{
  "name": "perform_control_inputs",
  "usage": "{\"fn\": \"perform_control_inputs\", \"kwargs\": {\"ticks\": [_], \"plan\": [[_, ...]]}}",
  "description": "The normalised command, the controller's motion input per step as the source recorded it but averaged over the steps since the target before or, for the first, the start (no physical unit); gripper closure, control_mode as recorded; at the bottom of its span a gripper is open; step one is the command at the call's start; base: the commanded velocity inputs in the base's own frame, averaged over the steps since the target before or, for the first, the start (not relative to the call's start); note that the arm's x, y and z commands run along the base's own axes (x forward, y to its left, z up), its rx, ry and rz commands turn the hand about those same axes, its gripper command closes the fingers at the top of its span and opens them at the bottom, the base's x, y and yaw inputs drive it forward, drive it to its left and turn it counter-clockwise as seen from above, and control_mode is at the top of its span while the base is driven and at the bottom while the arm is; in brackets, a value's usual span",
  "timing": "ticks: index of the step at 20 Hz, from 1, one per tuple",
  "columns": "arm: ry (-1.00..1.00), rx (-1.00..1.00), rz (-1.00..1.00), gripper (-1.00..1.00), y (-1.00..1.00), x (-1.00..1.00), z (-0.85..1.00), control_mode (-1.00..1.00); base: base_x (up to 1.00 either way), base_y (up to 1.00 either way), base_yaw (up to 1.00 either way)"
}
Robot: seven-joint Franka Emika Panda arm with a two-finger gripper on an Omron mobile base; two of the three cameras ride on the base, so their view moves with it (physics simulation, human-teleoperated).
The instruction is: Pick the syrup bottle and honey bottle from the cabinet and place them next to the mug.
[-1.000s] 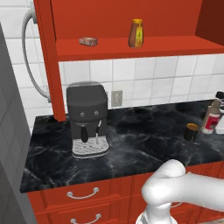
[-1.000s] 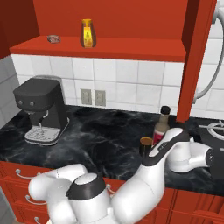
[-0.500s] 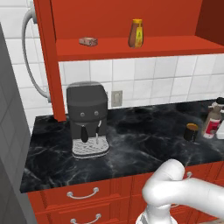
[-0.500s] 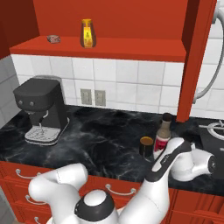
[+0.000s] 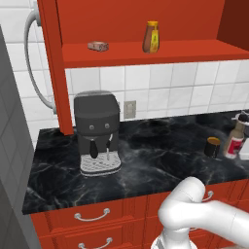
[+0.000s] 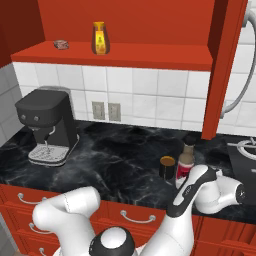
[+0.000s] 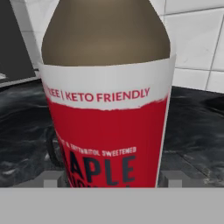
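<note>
Hand view: syrup bottle (image 7: 106,100) upright between gripper (image 7: 109,178) fingertips, on countertop (image 7: 192,131)

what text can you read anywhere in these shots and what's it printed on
"REE | KETO FRIENDLY": white band of the label on the tall slim brown-necked syrup bottle, first letter cut off.
"APLE": large dark letters on the red part of the same label, start hidden.
A small white line above it ends in "SWEETENED"; the rest is too blurred to read.
The yellowish label on the short amber honey bottle on the red cabinet shelf is too small to read.
</note>
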Motion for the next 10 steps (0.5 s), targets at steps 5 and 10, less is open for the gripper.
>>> {"fn": "perform_control_inputs", "kwargs": {"ticks": [5,10], "plan": [[0.04,-0.09,-0.07,1.00,0.00,0.03,-0.08,-1.00,0.00,0.00,0.00],[0.03,-0.04,-0.02,1.00,0.05,0.32,-0.14,-1.00,0.00,0.00,0.00]]}}
